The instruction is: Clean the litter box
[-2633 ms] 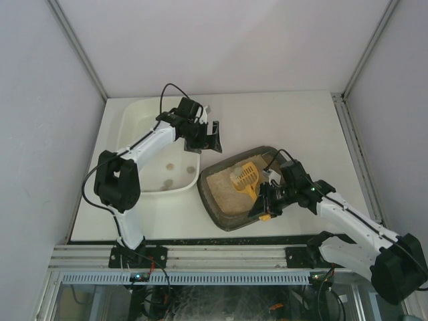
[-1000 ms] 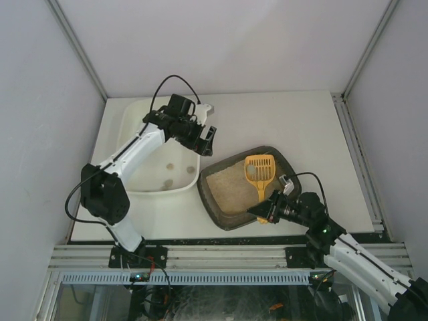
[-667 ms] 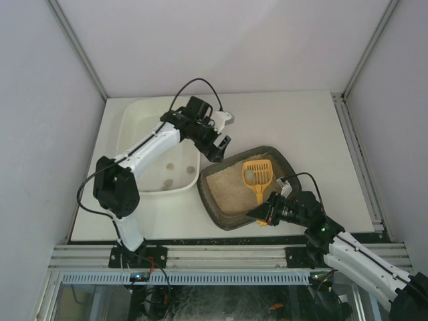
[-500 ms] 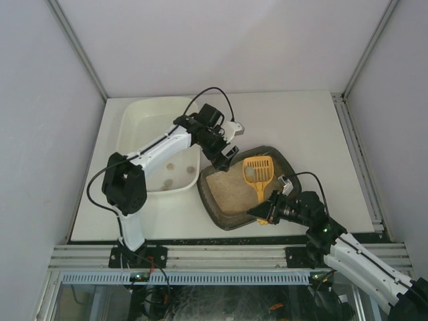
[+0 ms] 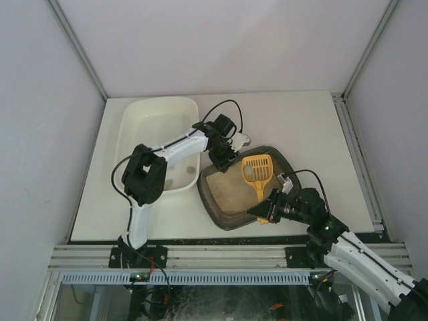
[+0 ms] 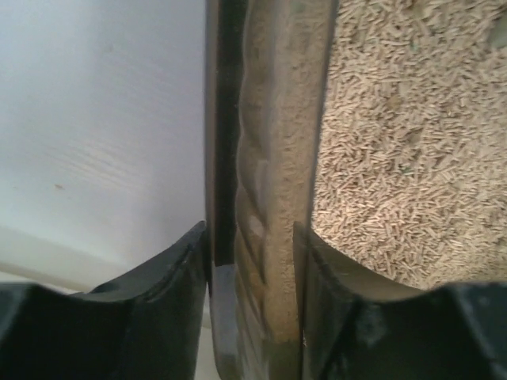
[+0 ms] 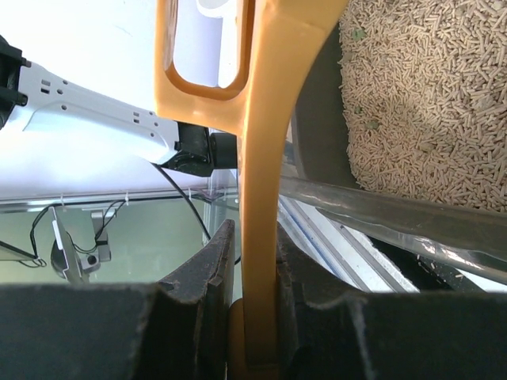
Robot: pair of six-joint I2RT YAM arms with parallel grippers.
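On the white desk (image 5: 307, 120), a large white tub (image 5: 144, 117) by the left edge and, just right of it toward the near edge, the dark brown litter box (image 5: 202, 194) with beige litter. Over the litter, a yellow scoop (image 5: 257, 172), head near the box's far rim, handle crossing the near rim. Left fingers (image 5: 225, 158) narrow, clamping the box's far-left rim; right fingers (image 5: 265, 211) pinched tight on the scoop handle.

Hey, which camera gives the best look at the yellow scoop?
Top external: the whole scoop shows, slotted head over the litter box, handle in the right pincer. The right wrist view shows only its handle, edge-on between the fingers, and part of the head. The left wrist view shows none of it.
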